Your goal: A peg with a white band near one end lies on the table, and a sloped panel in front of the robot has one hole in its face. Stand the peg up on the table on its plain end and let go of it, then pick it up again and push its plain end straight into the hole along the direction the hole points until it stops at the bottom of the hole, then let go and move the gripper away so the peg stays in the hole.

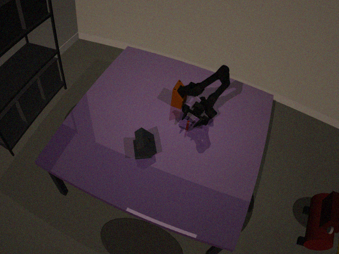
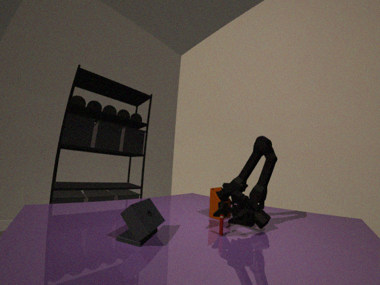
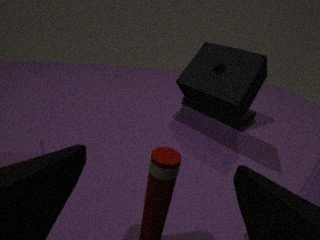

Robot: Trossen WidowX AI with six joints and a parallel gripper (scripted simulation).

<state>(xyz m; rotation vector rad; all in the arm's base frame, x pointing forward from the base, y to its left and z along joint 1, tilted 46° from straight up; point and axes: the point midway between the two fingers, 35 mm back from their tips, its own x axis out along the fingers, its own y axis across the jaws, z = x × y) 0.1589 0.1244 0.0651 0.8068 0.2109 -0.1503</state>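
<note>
The red peg (image 1: 187,126) (image 2: 221,226) (image 3: 157,202) stands upright on the purple table, its white-banded end up. My gripper (image 3: 162,164) is open, its two dark fingertips well apart on either side of the peg and not touching it. In the top and exterior views the fingers are beside the peg, low over the table. The dark grey sloped panel (image 1: 145,144) (image 2: 142,217) (image 3: 220,75) stands on its base away from the gripper, with one round hole in its tilted face. The peg's lower end is cut off in the wrist view.
An orange block (image 1: 177,97) (image 2: 215,203) with small dark holes stands close beside the arm, behind the gripper. The purple table (image 1: 131,82) (image 2: 190,263) (image 3: 75,110) carries these things. A dark shelf rack (image 1: 27,49) (image 2: 104,150) stands off the table.
</note>
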